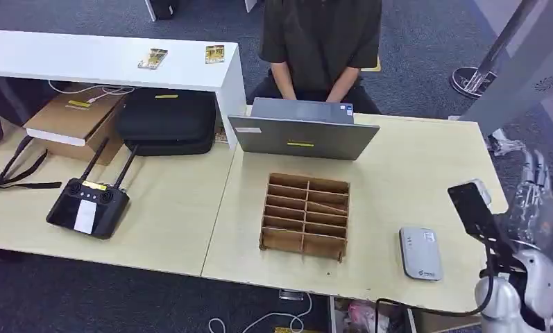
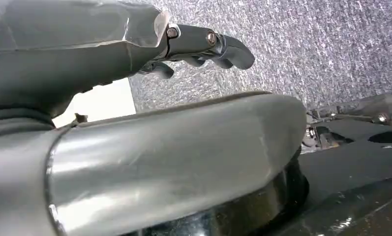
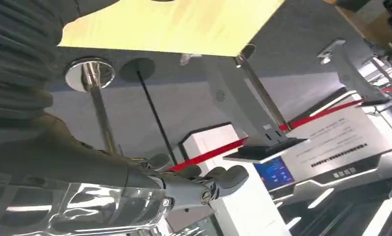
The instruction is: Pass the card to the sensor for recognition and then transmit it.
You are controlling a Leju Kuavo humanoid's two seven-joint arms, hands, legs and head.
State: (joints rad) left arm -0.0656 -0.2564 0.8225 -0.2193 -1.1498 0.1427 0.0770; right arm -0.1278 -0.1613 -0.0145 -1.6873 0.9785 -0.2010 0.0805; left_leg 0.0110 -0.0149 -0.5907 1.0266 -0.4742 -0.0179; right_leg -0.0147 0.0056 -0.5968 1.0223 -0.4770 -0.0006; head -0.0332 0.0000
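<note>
Cut off: person (image 1: 320, 41) far behind laptop (image 1: 302, 135), head out of frame.
Surface: wooden table (image 1: 412, 166) on grey carpet (image 1: 412, 41).
Rack: wooden divider rack (image 1: 306, 215) mid-table; slots' contents unclear.
Sensor: grey pad (image 1: 420, 253), near right of rack.
Cards: two (image 1: 152, 58) on white shelf (image 1: 86, 59), far left.
Right hand (image 1: 537, 184): past table's right edge, fingers loosely apart, holding nothing.
Left hand (image 2: 194, 46): over carpet, fingers loose, holding nothing.

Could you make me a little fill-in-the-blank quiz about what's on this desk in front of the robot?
1. The wooden organizer sits just in front of the open ____.
2. The small grey sensor lies to the ____ of the organizer.
3. The black remote controller has two ____ sticking up.
4. The right robot hand hangs beside the table's ____ end.

Missing words: laptop; right; antennas; right
</note>
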